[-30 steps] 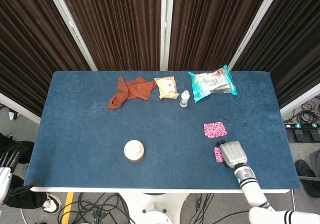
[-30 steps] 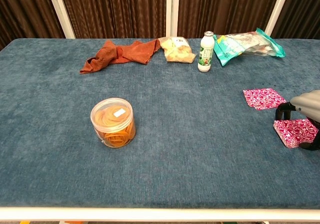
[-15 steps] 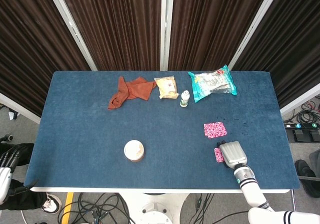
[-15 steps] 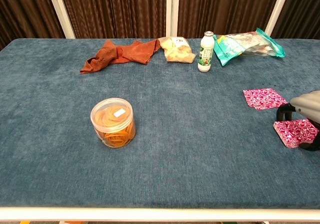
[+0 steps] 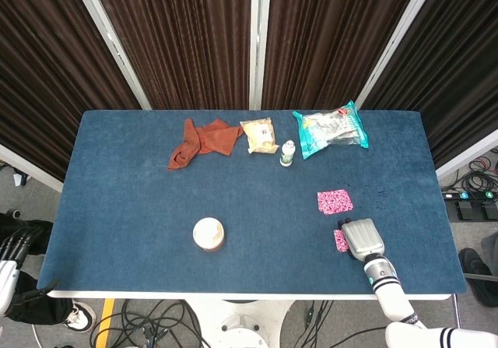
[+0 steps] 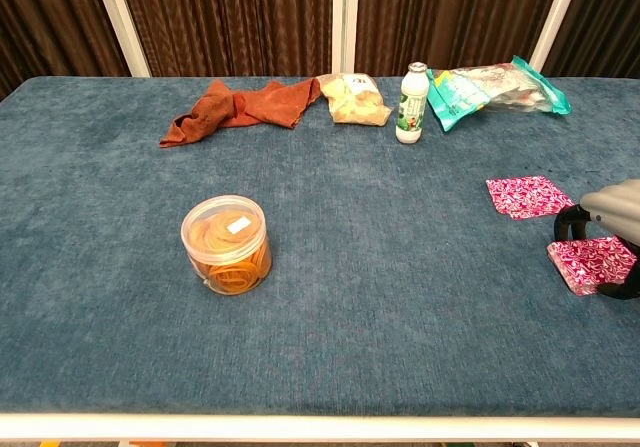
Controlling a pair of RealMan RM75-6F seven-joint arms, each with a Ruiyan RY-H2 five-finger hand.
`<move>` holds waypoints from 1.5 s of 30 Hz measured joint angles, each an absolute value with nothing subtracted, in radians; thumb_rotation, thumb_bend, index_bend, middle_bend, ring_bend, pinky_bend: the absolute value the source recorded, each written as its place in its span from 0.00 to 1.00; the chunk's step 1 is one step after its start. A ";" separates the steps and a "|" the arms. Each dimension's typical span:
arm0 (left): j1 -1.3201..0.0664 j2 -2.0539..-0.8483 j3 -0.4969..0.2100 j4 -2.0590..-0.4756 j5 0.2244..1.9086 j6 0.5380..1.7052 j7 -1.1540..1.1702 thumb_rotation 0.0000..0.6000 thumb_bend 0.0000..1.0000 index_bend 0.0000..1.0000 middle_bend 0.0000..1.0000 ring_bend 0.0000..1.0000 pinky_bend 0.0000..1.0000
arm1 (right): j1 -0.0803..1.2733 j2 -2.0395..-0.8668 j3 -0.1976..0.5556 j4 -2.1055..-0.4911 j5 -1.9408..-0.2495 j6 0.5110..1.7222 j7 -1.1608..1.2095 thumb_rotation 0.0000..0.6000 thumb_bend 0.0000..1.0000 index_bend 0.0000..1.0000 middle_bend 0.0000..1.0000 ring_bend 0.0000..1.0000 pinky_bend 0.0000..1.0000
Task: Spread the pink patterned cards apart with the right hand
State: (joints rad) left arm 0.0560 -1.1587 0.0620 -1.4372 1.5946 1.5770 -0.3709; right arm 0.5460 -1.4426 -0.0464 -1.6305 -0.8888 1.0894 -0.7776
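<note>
My right hand (image 5: 362, 239) lay at about five o'clock on the blue table (image 5: 140, 208), knuckles up over the near pink patterned card (image 6: 592, 262). The dark fingers (image 6: 566, 225) curved down beside that card's far-left corner; whether they gripped or only touched it I could not tell. Compared with a second before, the hand had barely shifted, and the near card looked the same on the cloth, its thick edge still visible. The second pink patterned card (image 5: 334, 202) lay apart from it, toward twelve o'clock of my hand, unchanged.

My left hand (image 5: 9, 254) hung off the table's edge at about eight o'clock, fingers loosely apart and holding nothing.

Farther out, a clear round tub of orange rings (image 6: 226, 244) stood at nine o'clock of my right hand, carrying a small white label too small to read. Along the far edge sat a rust-red cloth (image 5: 202, 142), a small snack packet (image 5: 259, 135), a white bottle with a green label (image 6: 410, 103) and a teal bag (image 5: 331, 128); their printing was not legible.
</note>
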 measured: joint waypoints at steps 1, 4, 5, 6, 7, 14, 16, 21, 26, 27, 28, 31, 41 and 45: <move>0.056 -1.159 0.062 -1.437 1.594 1.577 -0.371 1.00 0.14 0.11 0.08 0.00 0.08 | 0.546 -1.443 -0.046 -1.630 -0.890 1.090 -0.777 1.00 0.20 0.38 0.38 0.69 0.79; 0.056 -1.160 0.062 -1.435 1.594 1.576 -0.373 1.00 0.14 0.11 0.08 0.00 0.08 | 0.545 -1.443 -0.044 -1.630 -0.895 1.092 -0.772 1.00 0.20 0.39 0.39 0.69 0.79; 0.056 -1.160 0.062 -1.435 1.594 1.576 -0.373 1.00 0.14 0.11 0.08 0.00 0.08 | 0.544 -1.443 -0.043 -1.630 -0.897 1.093 -0.771 1.00 0.20 0.39 0.39 0.69 0.79; 0.056 -1.160 0.062 -1.435 1.594 1.576 -0.374 1.00 0.14 0.11 0.08 0.00 0.08 | 0.544 -1.442 -0.042 -1.631 -0.901 1.095 -0.768 1.00 0.20 0.40 0.39 0.69 0.79; 0.056 -1.160 0.062 -1.434 1.593 1.576 -0.375 1.00 0.14 0.11 0.08 0.00 0.08 | 0.543 -1.440 -0.042 -1.632 -0.902 1.095 -0.767 1.00 0.21 0.40 0.39 0.69 0.79; 0.056 -1.161 0.062 -1.433 1.594 1.575 -0.378 1.00 0.14 0.11 0.08 0.00 0.08 | 0.542 -1.433 -0.040 -1.641 -0.903 1.098 -0.770 1.00 0.21 0.41 0.40 0.69 0.79; 0.056 -1.161 0.062 -1.433 1.594 1.575 -0.379 1.00 0.14 0.11 0.08 0.00 0.08 | 0.542 -1.430 -0.040 -1.646 -0.903 1.100 -0.774 1.00 0.21 0.41 0.40 0.69 0.79; 0.056 -1.161 0.063 -1.433 1.595 1.575 -0.381 1.00 0.14 0.11 0.08 0.00 0.08 | 0.544 -1.424 -0.038 -1.659 -0.900 1.104 -0.784 1.00 0.21 0.42 0.41 0.69 0.79; 0.057 -1.160 0.062 -1.434 1.594 1.576 -0.384 1.00 0.14 0.11 0.08 0.00 0.08 | 0.545 -1.424 -0.036 -1.664 -0.899 1.106 -0.787 1.00 0.21 0.42 0.41 0.69 0.79; 0.057 -1.160 0.062 -1.434 1.594 1.576 -0.385 1.00 0.14 0.11 0.08 0.00 0.08 | 0.545 -1.424 -0.035 -1.665 -0.900 1.107 -0.788 1.00 0.21 0.42 0.41 0.69 0.79; 0.057 -1.160 0.062 -1.434 1.594 1.576 -0.385 1.00 0.14 0.11 0.08 0.00 0.08 | 0.546 -1.424 -0.034 -1.666 -0.900 1.108 -0.790 1.00 0.21 0.42 0.41 0.69 0.79; 0.057 -1.160 0.062 -1.434 1.593 1.575 -0.388 1.00 0.14 0.11 0.08 0.00 0.08 | 0.550 -1.423 -0.031 -1.673 -0.898 1.109 -0.797 1.00 0.21 0.42 0.41 0.69 0.79; 0.058 -1.157 0.060 -1.434 1.592 1.578 -0.396 1.00 0.14 0.11 0.08 0.00 0.08 | 0.617 -1.434 0.024 -1.724 -0.848 1.104 -0.880 1.00 0.21 0.43 0.42 0.69 0.79; 0.058 -1.157 0.059 -1.433 1.592 1.581 -0.400 1.00 0.14 0.11 0.08 0.00 0.08 | 0.666 -1.460 0.058 -1.744 -0.787 1.105 -0.943 1.00 0.21 0.43 0.42 0.69 0.79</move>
State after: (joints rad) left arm 0.0584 -1.1567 0.0589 -1.4326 1.5916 1.5807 -0.3998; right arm 0.6662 -1.4603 0.0579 -1.7439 -0.7866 1.1046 -0.9432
